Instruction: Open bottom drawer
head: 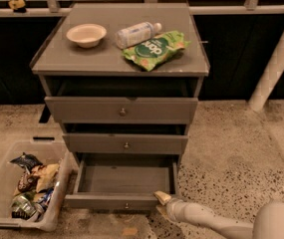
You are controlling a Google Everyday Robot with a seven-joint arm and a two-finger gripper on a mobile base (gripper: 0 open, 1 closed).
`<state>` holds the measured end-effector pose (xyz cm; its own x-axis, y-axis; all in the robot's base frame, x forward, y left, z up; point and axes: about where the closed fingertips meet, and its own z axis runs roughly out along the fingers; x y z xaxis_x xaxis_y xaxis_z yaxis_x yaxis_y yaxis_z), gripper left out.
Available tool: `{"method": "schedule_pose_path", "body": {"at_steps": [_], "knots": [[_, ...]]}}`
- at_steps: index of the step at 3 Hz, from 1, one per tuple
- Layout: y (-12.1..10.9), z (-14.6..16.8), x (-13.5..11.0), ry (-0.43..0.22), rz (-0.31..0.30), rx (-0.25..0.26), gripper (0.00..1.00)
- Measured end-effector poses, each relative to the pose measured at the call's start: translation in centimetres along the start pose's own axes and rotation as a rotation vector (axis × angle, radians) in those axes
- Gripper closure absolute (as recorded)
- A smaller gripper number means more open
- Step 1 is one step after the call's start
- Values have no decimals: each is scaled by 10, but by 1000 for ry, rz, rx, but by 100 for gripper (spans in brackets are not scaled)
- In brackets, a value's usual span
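The grey cabinet's bottom drawer stands pulled out, its shallow plain grey box showing empty, with a small round knob at the centre of its front. My gripper sits at the right end of the drawer front, low near the floor, with the white arm reaching in from the lower right. The medium drawer and the tall drawer above are partly pulled out.
On the cabinet top lie a white bowl, a plastic bottle on its side and a green snack bag. A clear bin of snack packets and cans stands on the speckled floor left of the drawer. A white post leans at the right.
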<state>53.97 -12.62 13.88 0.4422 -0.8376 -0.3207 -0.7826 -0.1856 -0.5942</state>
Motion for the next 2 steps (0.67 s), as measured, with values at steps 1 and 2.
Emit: {"method": "schedule_pose_path", "body": {"at_steps": [1, 2], "knots": [[7, 0, 3, -3, -11, 7, 100], [4, -2, 2, -3, -11, 7, 100]]}}
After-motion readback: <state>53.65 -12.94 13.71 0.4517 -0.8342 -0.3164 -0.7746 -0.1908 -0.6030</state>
